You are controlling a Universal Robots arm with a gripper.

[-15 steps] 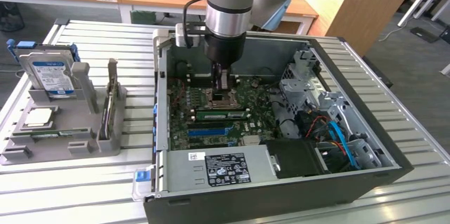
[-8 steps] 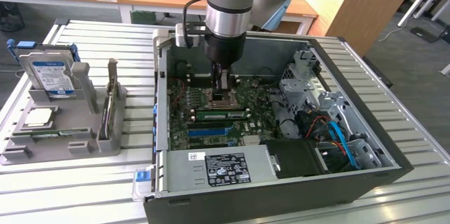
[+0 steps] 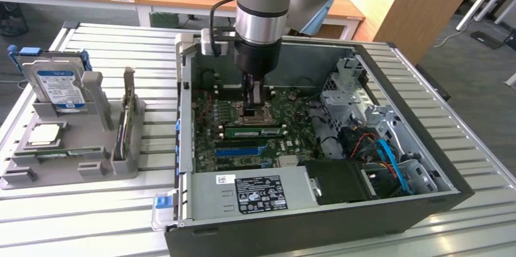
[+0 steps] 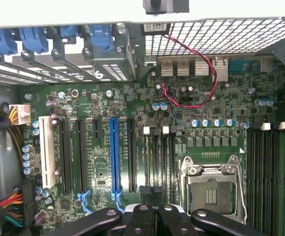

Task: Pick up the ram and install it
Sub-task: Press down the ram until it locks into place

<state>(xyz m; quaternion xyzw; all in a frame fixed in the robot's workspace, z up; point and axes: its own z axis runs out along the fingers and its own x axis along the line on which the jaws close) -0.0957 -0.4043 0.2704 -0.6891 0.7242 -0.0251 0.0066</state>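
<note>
An open computer case (image 3: 322, 208) sits on a slatted metal worktop (image 3: 96, 221), its green motherboard (image 3: 241, 142) exposed, with an empty processor socket (image 4: 212, 189) and a blue expansion slot (image 4: 114, 157) beside black ones. At the exterior view's left, a grey holder (image 3: 72, 160) carries a blue-labelled hard drive (image 3: 60, 83) and a silver processor chip (image 3: 45, 134).

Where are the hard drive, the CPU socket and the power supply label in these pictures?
hard drive (image 3: 58, 85), exterior view, on its blue label.
CPU socket (image 4: 212, 189), wrist view, on the open contact area inside the metal frame.
power supply label (image 3: 260, 194), exterior view, on the black sticker's middle.
</note>
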